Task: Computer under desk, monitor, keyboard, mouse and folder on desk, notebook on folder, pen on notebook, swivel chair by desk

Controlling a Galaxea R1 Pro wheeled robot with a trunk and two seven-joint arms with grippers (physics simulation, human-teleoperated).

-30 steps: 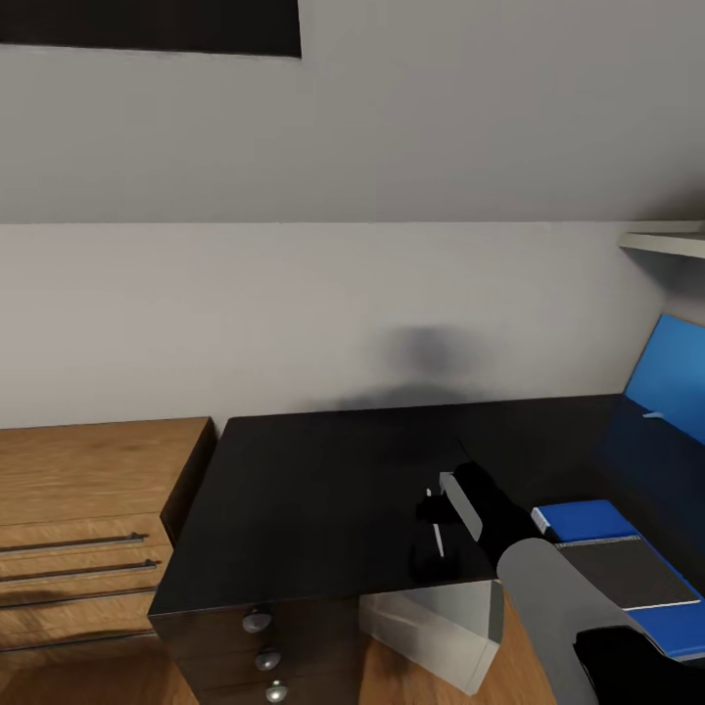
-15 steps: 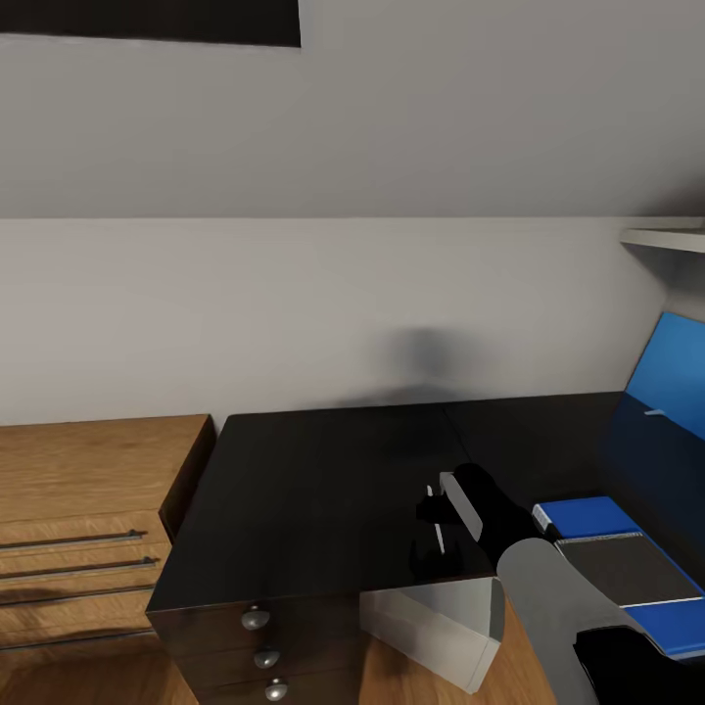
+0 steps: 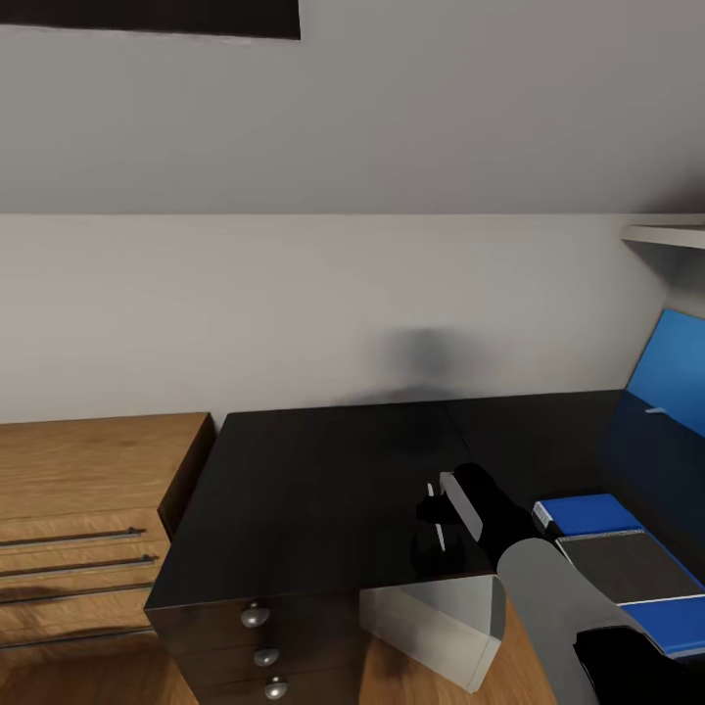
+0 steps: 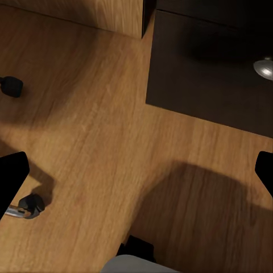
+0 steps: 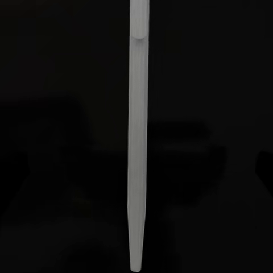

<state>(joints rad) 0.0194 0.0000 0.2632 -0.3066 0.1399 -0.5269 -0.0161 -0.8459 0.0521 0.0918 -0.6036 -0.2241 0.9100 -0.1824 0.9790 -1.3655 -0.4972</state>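
My right gripper fingers are open wide above the thin white pen, which lies on the long black table. Left fingers are spread wide above the wood floor.

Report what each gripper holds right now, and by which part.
The right gripper is open over the desk, holding nothing; the pen lies on the desk beneath it. The left gripper is open, holding nothing.
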